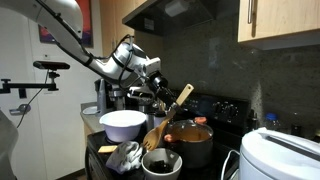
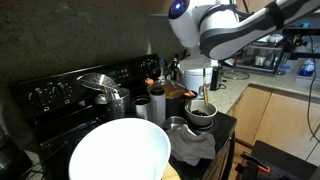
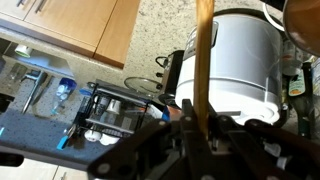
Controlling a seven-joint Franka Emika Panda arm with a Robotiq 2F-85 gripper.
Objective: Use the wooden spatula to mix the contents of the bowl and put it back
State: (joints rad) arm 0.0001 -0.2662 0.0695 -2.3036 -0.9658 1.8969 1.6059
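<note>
Gripper [image 3: 192,125] clamped on wooden spatula [image 3: 203,50] handle. Spatula stands steeply tilted, lower end above bowl [image 1: 160,162] at front edge of stove [image 1: 225,108], directly beneath gripper. Judged: stirring step.

We see the spatula [image 3: 204,55] run off the wrist view's top edge with its far end out of sight there, the gripper [image 3: 195,128] dark and blurred below it, and the bowl [image 1: 161,172] partly cut by the bottom edge in an exterior view.
</note>
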